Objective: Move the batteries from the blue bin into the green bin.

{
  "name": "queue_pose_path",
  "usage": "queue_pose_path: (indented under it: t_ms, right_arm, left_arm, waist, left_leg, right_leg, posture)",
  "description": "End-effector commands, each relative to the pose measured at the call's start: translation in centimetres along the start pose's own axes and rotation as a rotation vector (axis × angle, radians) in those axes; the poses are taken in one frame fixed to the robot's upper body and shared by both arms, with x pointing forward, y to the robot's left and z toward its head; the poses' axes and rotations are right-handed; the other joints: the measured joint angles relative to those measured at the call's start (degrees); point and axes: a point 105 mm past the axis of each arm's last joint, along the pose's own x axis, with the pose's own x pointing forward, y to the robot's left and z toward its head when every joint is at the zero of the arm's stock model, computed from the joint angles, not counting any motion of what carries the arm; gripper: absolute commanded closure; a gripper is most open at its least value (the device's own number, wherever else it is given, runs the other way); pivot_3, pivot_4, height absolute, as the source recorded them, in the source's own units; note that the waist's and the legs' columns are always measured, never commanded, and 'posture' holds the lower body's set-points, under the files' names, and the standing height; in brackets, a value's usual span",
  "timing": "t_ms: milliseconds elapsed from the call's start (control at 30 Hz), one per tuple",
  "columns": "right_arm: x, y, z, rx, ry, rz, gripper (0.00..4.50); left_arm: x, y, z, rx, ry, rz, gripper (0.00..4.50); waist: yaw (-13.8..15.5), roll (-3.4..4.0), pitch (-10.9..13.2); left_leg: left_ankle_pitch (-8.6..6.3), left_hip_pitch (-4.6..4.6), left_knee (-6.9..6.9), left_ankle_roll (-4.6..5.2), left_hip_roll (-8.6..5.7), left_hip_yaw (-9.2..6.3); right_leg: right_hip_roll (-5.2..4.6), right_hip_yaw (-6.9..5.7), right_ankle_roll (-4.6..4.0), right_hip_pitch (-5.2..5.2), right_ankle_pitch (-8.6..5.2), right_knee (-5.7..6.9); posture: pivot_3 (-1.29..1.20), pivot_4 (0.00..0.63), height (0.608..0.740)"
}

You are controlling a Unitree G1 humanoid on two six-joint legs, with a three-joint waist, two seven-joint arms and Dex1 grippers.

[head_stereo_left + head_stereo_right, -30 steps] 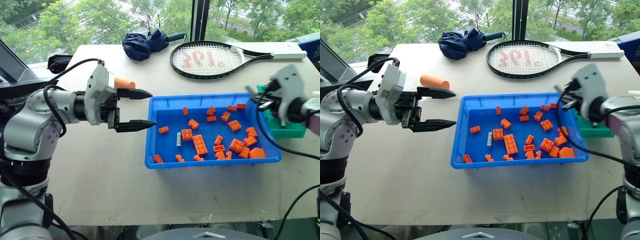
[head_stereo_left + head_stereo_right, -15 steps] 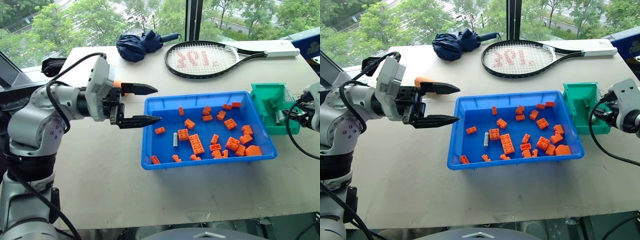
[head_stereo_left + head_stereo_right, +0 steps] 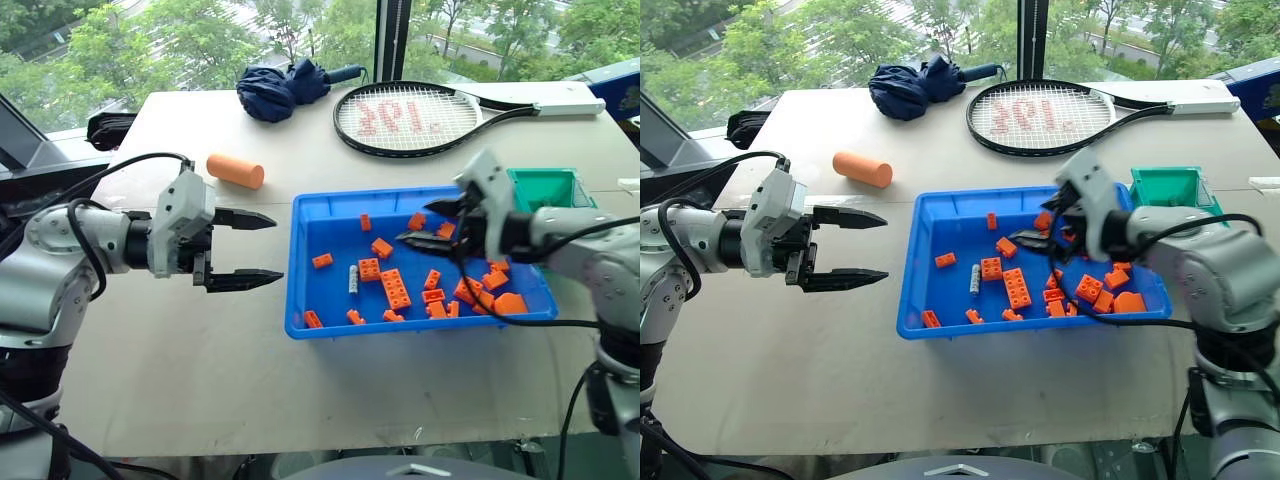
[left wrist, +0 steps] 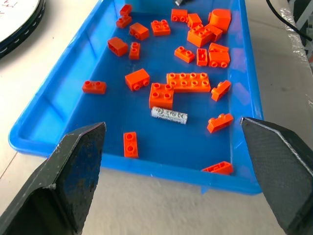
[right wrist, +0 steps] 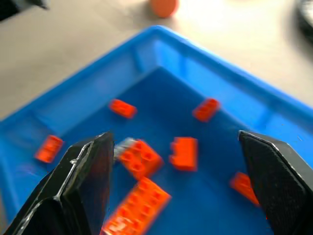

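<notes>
Just one battery (image 4: 169, 115) among orange bricks (image 4: 188, 82) in blue bin (image 4: 58, 105).

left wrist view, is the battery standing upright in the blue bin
No, the battery lies flat on the floor of the blue bin, beside an orange brick.

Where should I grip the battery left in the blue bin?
Grip the battery at mid-length across its thin round body, coming from above. It lies flat on the blue bin floor with bare floor along one long side, but an orange brick sits close on the other, so that finger has little room.
</notes>
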Motion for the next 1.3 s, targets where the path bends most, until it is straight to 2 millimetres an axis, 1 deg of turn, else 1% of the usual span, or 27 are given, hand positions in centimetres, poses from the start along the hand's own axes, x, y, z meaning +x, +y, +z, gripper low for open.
queue_pose_path:
  t_ms: [33,67,167,200,267,367,433,500,633,700,800,900,1100,1300]
  right_arm:
    - [1.9,2.9,-0.7,-0.045,0.034,0.119,0.46]
    - [2.2,3.2,-1.0,-0.045,0.045,0.135,0.46]
    - [3.7,2.9,-2.1,-0.159,0.093,0.118,0.46]
    - [4.2,2.7,-2.0,-0.222,0.073,0.125,0.46]
    - [4.7,2.2,-2.1,-0.317,0.090,0.145,0.46]
    - [5.6,1.3,-2.0,-0.415,0.107,0.155,0.46]
    - [6.3,1.7,-1.5,-0.488,0.076,0.204,0.46]
    - [6.6,2.1,-1.6,-0.540,0.079,0.259,0.46]
    - [7.0,2.1,-2.3,-0.686,0.142,0.338,0.46]
    - [7.0,1.8,-2.9,-0.776,0.192,0.365,0.46]
    - [7.4,0.8,-2.9,-0.871,0.221,0.355,0.46]
    - [7.7,0.2,-3.1,-0.901,0.247,0.373,0.46]
    - [9.6,-0.6,-2.8,-0.942,0.284,0.389,0.46]
    - [9.8,-0.1,-3.9,-0.908,0.348,0.496,0.46]
  left_arm:
    - [-1.0,-0.2,0.7,0.035,0.005,0.023,0.00]
    - [-1.0,-0.3,0.6,0.031,0.010,0.022,0.00]
    - [-1.4,-0.6,0.0,0.017,0.036,0.030,0.00]
    - [-1.5,-0.6,-0.2,0.016,0.043,0.033,0.00]
    - [-1.5,-0.6,-0.2,0.016,0.045,0.036,0.00]
    - [-1.3,-0.7,-0.1,0.017,0.041,0.037,0.00]
    - [-1.2,-0.6,0.0,0.020,0.035,0.040,0.00]
    - [-1.2,-0.6,0.2,0.022,0.032,0.042,0.00]
    - [-1.1,-0.5,0.4,0.026,0.028,0.046,0.00]
    - [-1.1,-0.5,0.5,0.028,0.025,0.048,0.00]
    - [-1.1,-0.5,0.7,0.029,0.023,0.049,0.00]
    - [-1.0,-0.5,0.8,0.030,0.021,0.050,0.00]
    - [-0.8,-0.4,1.1,0.030,0.009,0.043,0.00]
    - [-0.7,-0.3,1.4,0.031,-0.002,0.047,0.00]
  waist:
    - [-0.13,-0.02,-0.01]
    - [-0.38,-0.03,-0.02]
    - [-0.86,-0.01,-0.01]
    - [-0.88,-0.01,-0.01]
    - [-0.92,-0.01,-0.01]
    - [-0.98,-0.01,-0.01]
    - [-1.03,-0.01,-0.01]
    - [-1.09,-0.01,-0.01]
    - [-1.13,-0.01,-0.01]
    - [-1.12,-0.01,-0.01]
    - [-1.11,-0.01,-0.01]
    - [-1.15,-0.01,-0.01]
    - [-2.11,-0.01,-0.01]
    - [-2.45,-0.01,-0.01]
  left_leg:
    - [0.00,0.02,0.01,0.00,-0.01,0.01]
    - [0.00,0.02,0.02,0.00,-0.01,0.01]
    - [0.01,0.07,0.01,-0.01,0.00,0.01]
    - [0.01,0.09,0.01,-0.01,0.00,0.01]
    - [0.01,0.11,0.01,-0.02,0.00,0.03]
    - [0.01,0.13,0.01,-0.02,0.00,0.04]
    - [0.01,0.13,0.01,-0.02,0.01,0.03]
    - [0.01,0.12,0.00,-0.02,0.02,0.02]
    - [0.01,0.11,-0.01,-0.02,0.02,0.02]
    - [0.01,0.12,0.00,-0.03,0.02,0.02]
    - [0.01,0.12,0.00,-0.03,0.02,0.01]
    - [0.02,0.12,0.00,-0.03,0.02,0.01]
    - [0.04,0.12,0.00,-0.07,0.03,-0.01]
    - [0.04,0.13,-0.01,-0.08,0.03,-0.07]
  right_leg:
    - [0.00,0.02,0.00,0.01,0.00,0.00]
    - [0.00,0.03,0.00,0.01,0.00,0.01]
    - [0.02,0.03,0.00,-0.01,0.00,0.09]
    - [0.03,0.03,0.00,-0.01,0.00,0.10]
    - [0.04,0.00,0.00,-0.01,0.00,0.11]
    - [0.04,-0.10,0.00,0.00,0.00,0.12]
    - [0.05,-0.16,0.00,0.00,0.00,0.12]
    - [0.05,-0.17,0.00,-0.01,0.00,0.11]
    - [0.05,-0.22,0.00,-0.01,0.00,0.07]
    - [0.06,-0.24,0.00,-0.01,0.00,0.08]
    - [0.06,-0.27,0.00,-0.01,0.00,0.09]
    - [0.06,-0.26,0.00,-0.01,0.00,0.10]
    - [0.08,-0.27,-0.01,-0.01,0.00,0.12]
    - [0.08,-0.33,-0.01,-0.01,0.00,0.10]
  posture:
    - [0.00,0.150,0.740]
    - [0.00,0.150,0.740]
    - [0.00,0.150,0.740]
    - [0.00,0.150,0.740]
    - [0.00,0.150,0.740]
    - [0.00,0.150,0.740]
    - [0.00,0.150,0.740]
    - [0.00,0.150,0.740]
    - [0.00,0.150,0.740]
    - [0.00,0.150,0.740]
    - [0.00,0.150,0.740]
    - [0.00,0.150,0.740]
    - [0.00,0.150,0.740]
    - [0.00,0.150,0.740]
